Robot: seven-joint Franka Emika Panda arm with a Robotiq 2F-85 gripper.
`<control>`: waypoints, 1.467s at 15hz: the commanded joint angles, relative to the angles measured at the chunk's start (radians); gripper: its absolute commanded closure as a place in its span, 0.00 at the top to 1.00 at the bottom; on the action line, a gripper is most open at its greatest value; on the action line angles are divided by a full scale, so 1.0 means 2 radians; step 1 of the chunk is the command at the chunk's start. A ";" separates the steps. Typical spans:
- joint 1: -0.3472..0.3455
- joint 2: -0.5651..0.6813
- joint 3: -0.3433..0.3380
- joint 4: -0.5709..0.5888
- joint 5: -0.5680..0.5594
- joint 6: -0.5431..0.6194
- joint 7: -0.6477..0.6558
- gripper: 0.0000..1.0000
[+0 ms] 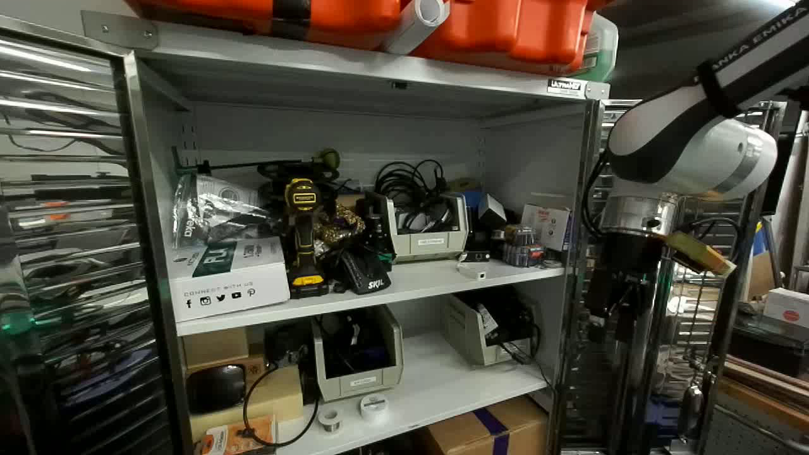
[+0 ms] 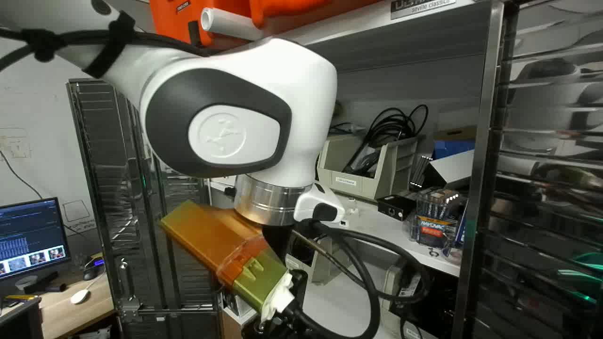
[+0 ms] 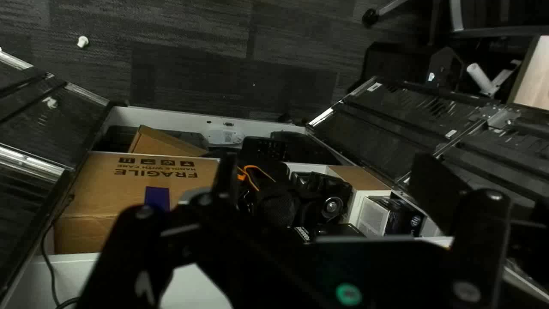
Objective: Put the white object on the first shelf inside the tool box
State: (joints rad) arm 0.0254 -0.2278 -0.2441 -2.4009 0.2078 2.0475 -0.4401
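While my gripper hangs spread, a small white object sits on the first shelf

As the wrist camera feeds it to me, the two fingers stand well apart, and through the gap between them I see dark gear with orange edging. Outside the gap, past one finger, is a cardboard box, its FRAGILE print upside down to me; toward the other finger, a black-and-white box shows. Beyond the fingertips I get dark carpet.

In an exterior view the gripper points down, with an open slatted door behind it from that camera. Reading away from it across that view, the first shelf of the cabinet carries a clear pack of batteries, then the small white object, just beside the front of a pale bin, then a yellow-and-black drill and, farthest across, a white box. The small white object is well apart from my gripper.

I can't be sure it is the piece meant, as a white roll also sits on the lower board, apart from the gripper, with a smaller spool just beside it. In an exterior view, an orange-and-green piece slants beside the end of the arm, and a black cable loops out next to it.
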 commanded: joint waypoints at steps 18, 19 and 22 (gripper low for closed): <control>-0.022 0.144 0.059 0.129 -0.019 0.110 0.032 1.00; -0.023 0.163 0.063 0.155 -0.019 0.098 0.032 1.00; -0.031 0.220 0.075 0.243 -0.023 0.056 0.036 1.00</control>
State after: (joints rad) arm -0.0083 0.0861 -0.1252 -2.1121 0.1830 2.2509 -0.3922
